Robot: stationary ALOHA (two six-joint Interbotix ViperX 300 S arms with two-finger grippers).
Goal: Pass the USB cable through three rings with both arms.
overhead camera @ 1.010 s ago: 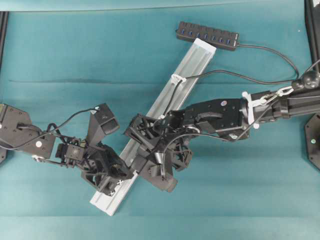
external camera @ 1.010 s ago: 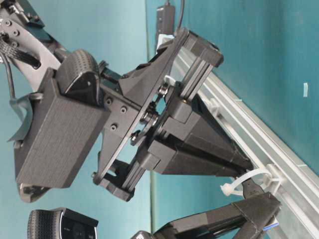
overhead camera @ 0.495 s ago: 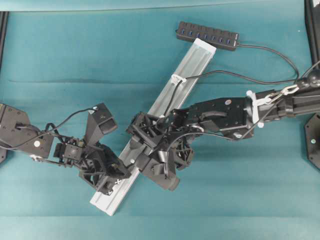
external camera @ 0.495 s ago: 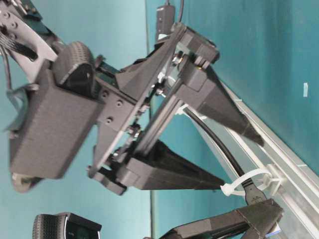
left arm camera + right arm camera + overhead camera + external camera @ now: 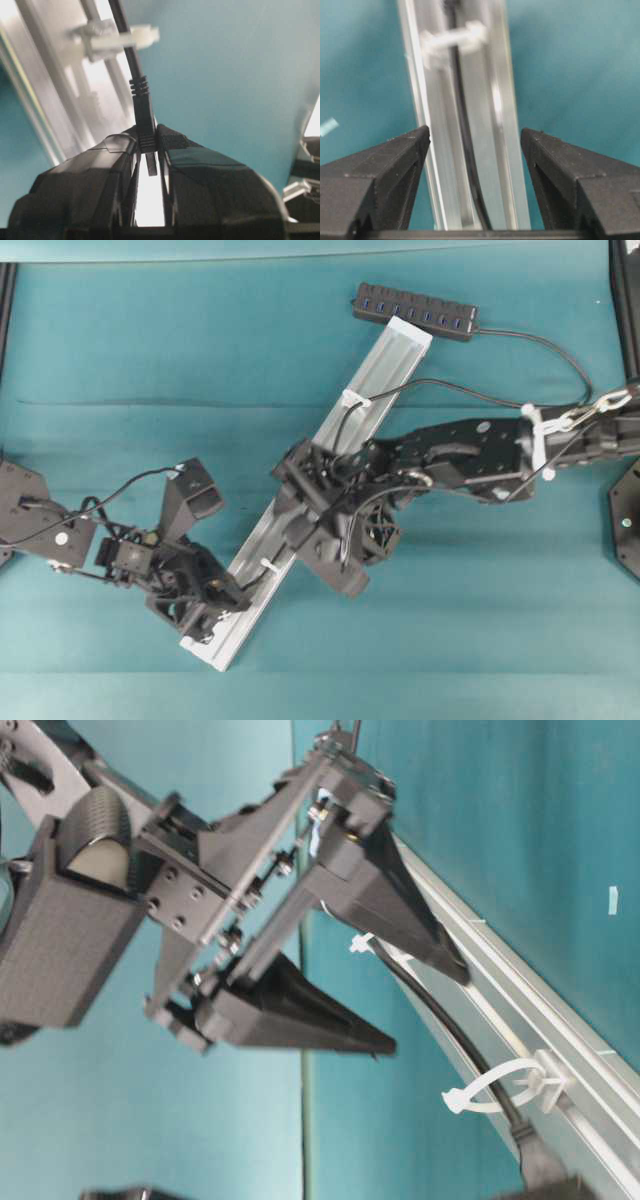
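Note:
The USB cable [image 5: 450,387] comes in from the right, enters the far ring [image 5: 352,398] and runs down the silver rail [image 5: 385,365]. It leaves through the near ring [image 5: 270,565], also the near ring [image 5: 115,40] in the left wrist view. My left gripper [image 5: 238,600] is shut on the cable's plug [image 5: 145,120] just past that ring, at the rail's lower end. My right gripper [image 5: 295,498] hovers open over the middle of the rail, its fingers [image 5: 395,160] on either side of the cable [image 5: 465,150] and apart from it. A middle ring is hidden beneath it.
A black multi-port USB hub [image 5: 415,308] lies at the rail's far end, its own lead curving off right. Teal cloth covers the table [image 5: 120,360]. The right arm's wrist camera [image 5: 345,575] hangs just right of the rail.
The right gripper has opened, let go of the cable and drawn back up the rail to the right. The left gripper has pulled the plug a little farther past the near ring.

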